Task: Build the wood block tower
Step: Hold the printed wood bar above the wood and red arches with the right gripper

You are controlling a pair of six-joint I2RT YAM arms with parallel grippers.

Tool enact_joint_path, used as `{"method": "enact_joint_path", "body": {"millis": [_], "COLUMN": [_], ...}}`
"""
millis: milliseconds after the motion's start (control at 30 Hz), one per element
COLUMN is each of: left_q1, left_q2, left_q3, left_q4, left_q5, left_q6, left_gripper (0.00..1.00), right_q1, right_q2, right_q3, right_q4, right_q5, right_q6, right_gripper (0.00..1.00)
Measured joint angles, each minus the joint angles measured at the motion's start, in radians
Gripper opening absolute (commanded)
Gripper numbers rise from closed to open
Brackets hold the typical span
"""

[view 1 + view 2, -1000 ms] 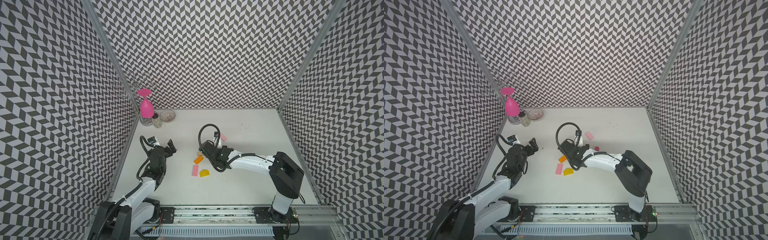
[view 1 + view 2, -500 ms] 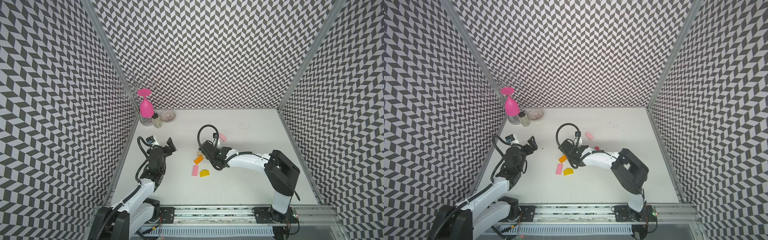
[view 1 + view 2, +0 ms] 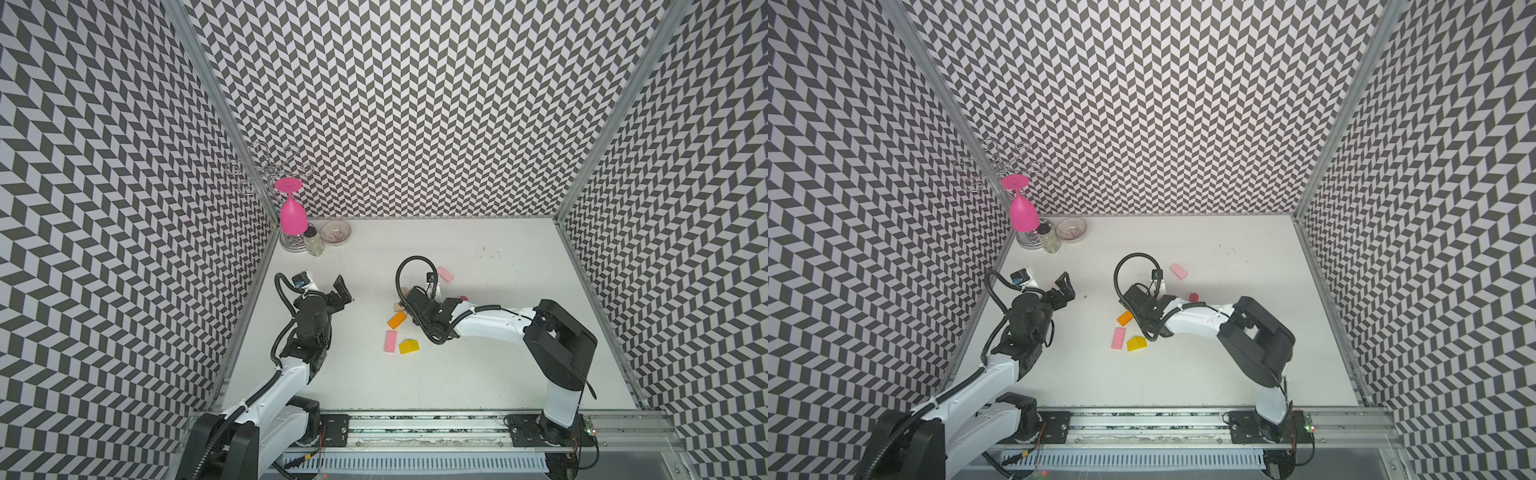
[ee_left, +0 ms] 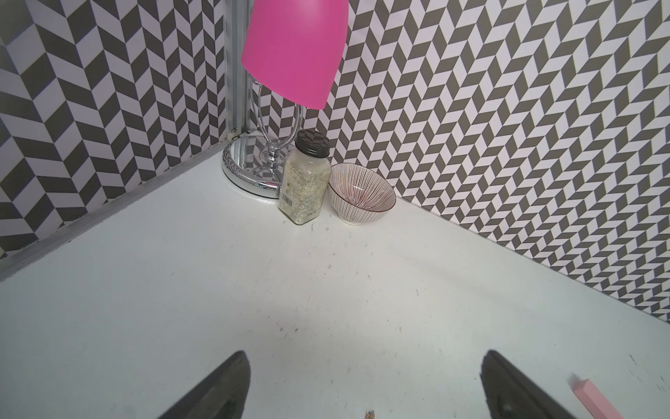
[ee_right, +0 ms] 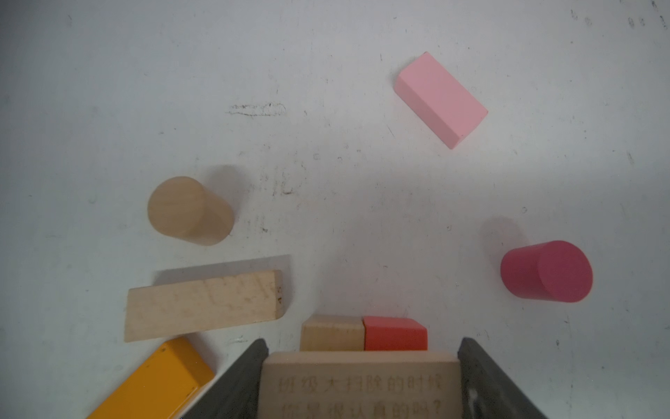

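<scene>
wood blocks (image 3: 409, 346) central, bowl (image 3: 336, 231) beside jar (image 3: 314, 244), far-left corner

The broad face of the tan block (image 5: 360, 384), gripped in the right claw (image 5: 364, 342), carries two engraved lines of Chinese characters. The upper line reads roughly 班级大扫除的时候. The lower is cut by the picture's edge and ends in a question mark. The spice jar (image 4: 304, 185) bears a small barcode label (image 4: 287, 199) — its digits are too small to read.

Laboratory test cell: chevron-patterned panels (image 3: 415, 104) enclose the white surface (image 3: 478, 374) on three sides; a metal rail (image 3: 415, 432) runs along its front.
</scene>
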State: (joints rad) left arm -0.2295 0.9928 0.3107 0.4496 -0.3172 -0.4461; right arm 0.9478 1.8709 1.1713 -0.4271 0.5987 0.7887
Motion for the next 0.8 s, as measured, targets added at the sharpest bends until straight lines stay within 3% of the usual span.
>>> {"method": "enact_joint_path", "body": {"millis": [400,800], "left_q1": [0.0,0.0], "left_q2": [0.0,0.0], "left_q3": [0.0,0.0], "left_q4": [0.0,0.0], "left_q5": [0.001,0.002], "left_q6": [0.0,0.0], "left_gripper": [1.0,1.0], "right_q1": [0.0,0.0], "right_q2": [0.007,0.007], "right_q3": [-0.003,-0.004], "right_q4": [0.013,0.013], "right_q5": [-0.002,0.0], "right_q6": [0.001,0.007], "right_gripper": [0.57,0.79]}}
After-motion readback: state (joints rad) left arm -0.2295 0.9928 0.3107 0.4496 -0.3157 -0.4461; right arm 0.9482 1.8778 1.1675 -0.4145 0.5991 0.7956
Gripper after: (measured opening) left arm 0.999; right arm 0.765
